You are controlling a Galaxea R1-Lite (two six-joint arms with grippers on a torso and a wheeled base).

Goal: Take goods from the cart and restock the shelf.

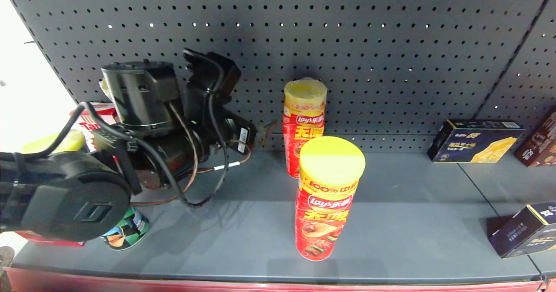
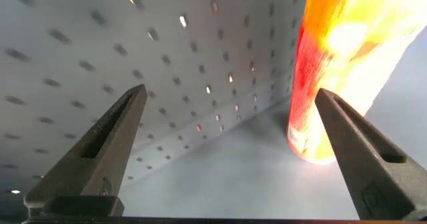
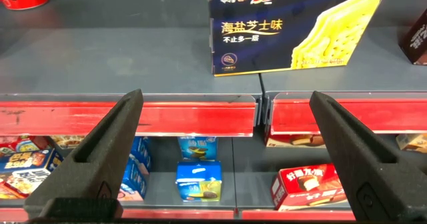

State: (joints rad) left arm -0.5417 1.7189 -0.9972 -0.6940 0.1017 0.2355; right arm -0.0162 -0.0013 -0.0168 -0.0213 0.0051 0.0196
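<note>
Two red chip cans with yellow lids stand upright on the grey shelf [image 1: 412, 222], one at the back [image 1: 304, 127] and one nearer the front [image 1: 328, 200]. My left gripper [image 2: 230, 94] is open over the shelf, just left of the back can [image 2: 333, 71], which lies off to one side near one finger and not between the two. In the head view one of its fingertips [image 1: 266, 130] ends a short way from that can. My right gripper [image 3: 227, 97] is open with nothing in it, in front of the shelf's red front strip [image 3: 193, 114].
Dark blue boxes [image 1: 473, 140] [image 1: 525, 229] and a maroon box [image 1: 538, 146] sit at the shelf's right. One blue box [image 3: 293, 27] stands by the front edge. A green can [image 1: 128, 229] and a red-white box [image 1: 93, 118] sit by the left arm. A lower shelf [image 3: 247, 184] holds packets.
</note>
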